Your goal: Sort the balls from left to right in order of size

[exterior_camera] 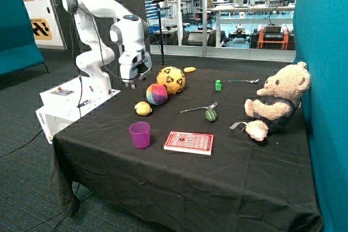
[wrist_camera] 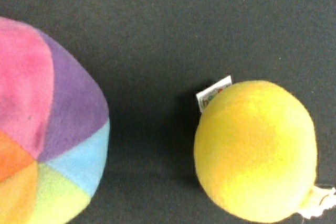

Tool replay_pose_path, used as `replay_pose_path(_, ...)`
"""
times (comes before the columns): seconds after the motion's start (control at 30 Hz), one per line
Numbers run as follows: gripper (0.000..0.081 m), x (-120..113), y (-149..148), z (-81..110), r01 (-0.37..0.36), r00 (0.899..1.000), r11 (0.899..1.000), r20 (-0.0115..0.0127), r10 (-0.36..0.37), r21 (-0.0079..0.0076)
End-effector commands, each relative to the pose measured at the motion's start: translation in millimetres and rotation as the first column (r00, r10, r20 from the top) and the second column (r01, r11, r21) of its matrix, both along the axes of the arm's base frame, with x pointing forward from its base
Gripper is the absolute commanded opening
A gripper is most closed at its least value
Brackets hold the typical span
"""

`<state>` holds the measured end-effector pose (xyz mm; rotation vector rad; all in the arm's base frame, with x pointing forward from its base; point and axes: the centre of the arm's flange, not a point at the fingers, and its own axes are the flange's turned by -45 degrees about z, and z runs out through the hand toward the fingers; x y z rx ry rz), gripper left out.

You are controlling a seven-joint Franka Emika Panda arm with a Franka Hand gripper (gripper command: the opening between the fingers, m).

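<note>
Three balls lie in a diagonal row on the black tablecloth [exterior_camera: 109, 134]. The large yellow ball [exterior_camera: 171, 80] with black triangle marks is farthest back. The mid-sized multicoloured ball [exterior_camera: 156, 94] touches it in front. The small plain yellow ball [exterior_camera: 143, 108] lies nearest the purple cup. My gripper [exterior_camera: 130, 83] hangs above the cloth beside the large ball, on the robot-base side, touching none of them. The wrist view shows the multicoloured ball [wrist_camera: 47, 129] and the small yellow ball [wrist_camera: 254, 150] with its white tag, a dark gap between them.
A purple cup [exterior_camera: 140, 135] and a red book [exterior_camera: 188, 142] lie near the front. A spoon [exterior_camera: 198, 108] with a small green round thing [exterior_camera: 210, 114], a green cube [exterior_camera: 218, 85], a second spoon [exterior_camera: 243, 81], a yellow oval piece [exterior_camera: 189, 69] and a teddy bear [exterior_camera: 277, 101] are also on the table.
</note>
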<state>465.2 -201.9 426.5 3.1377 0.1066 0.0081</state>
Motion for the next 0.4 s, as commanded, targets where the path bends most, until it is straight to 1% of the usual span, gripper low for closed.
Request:
replay_pose_path(0.0, 0.0537, 7, -2, 10.2, -0.027, 1.0, 1.0, -0.0052, 0.027, 0.0019)
replay_pose_path(0.2, 0.0535, 15, 7, 13.0, -0.061, 0.998, 0.998, -0.0052, 0.061, 0.0019)
replay_pose_path(0.3, 0.0531, 20, 15, 14.0, -0.095, 0.995, 0.995, -0.0052, 0.095, 0.0019)
replay_pose_path(0.37, 0.0531, 23, 19, 14.4, -0.091, 0.996, 0.996, -0.0052, 0.091, 0.0019)
